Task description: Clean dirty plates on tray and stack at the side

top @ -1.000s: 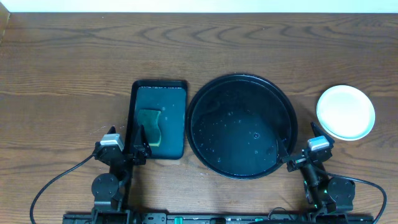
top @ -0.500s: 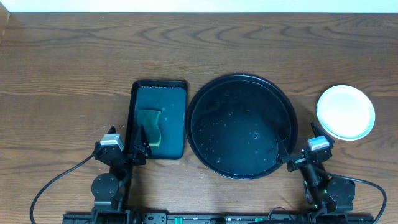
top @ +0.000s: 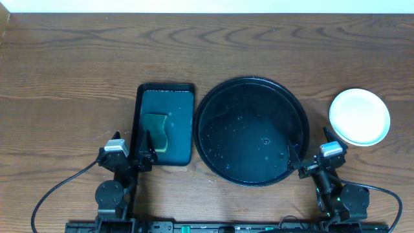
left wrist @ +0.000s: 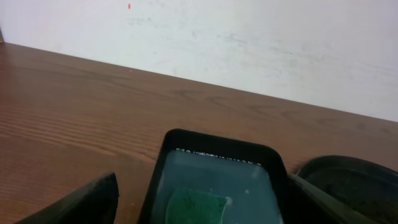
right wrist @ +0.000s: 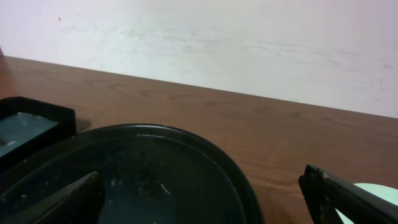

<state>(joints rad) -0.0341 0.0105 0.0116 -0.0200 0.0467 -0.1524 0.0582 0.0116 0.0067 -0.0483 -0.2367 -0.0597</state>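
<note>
Wood-grain tabletop, pale wall behind. You are looking at the tray (top: 252,83) carrying no plates, only water beads (so be expecting slick rims). The plates (top: 359,116) are sitting on bare wood right of the tray, near it but not touching; the stack's count is not showing from above. The left gripper (top: 131,147) and right gripper (top: 312,150) are idling with fingers spread, holding nothing. Judgement: the plates are likely handling light, stiff and chippable, so you are best pinching at the raised rim.
</note>
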